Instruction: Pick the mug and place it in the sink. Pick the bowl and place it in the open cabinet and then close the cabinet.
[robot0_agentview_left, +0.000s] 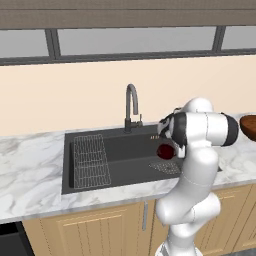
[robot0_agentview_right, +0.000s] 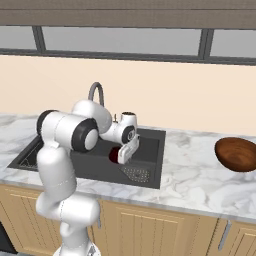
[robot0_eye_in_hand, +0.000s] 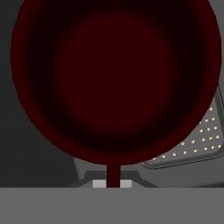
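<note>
Hand view: gripper (robot0_eye_in_hand: 113, 183) clamped on small dark red round mug (robot0_eye_in_hand: 114, 78), above dark grey rectangular sink (robot0_agentview_left: 130, 150). Not yet released. Wide reddish-brown wooden bowl (robot0_agentview_right: 236, 154) untouched on tabletop (robot0_agentview_right: 195, 170); cabinet steps left.

Gripper (robot0_agentview_right: 121, 156) fingertips visible in front of mug (robot0_agentview_right: 114, 154) in right base view; arm's own body covers them in left base view. Mug rim (robot0_eye_in_hand: 114, 78) cut off by top edge in hand view (handle runs down to frame bottom). Bowl (robot0_agentview_left: 248, 125) cropped at right edge. Sink (robot0_agentview_right: 150, 150) left half blocked by arm.
</note>
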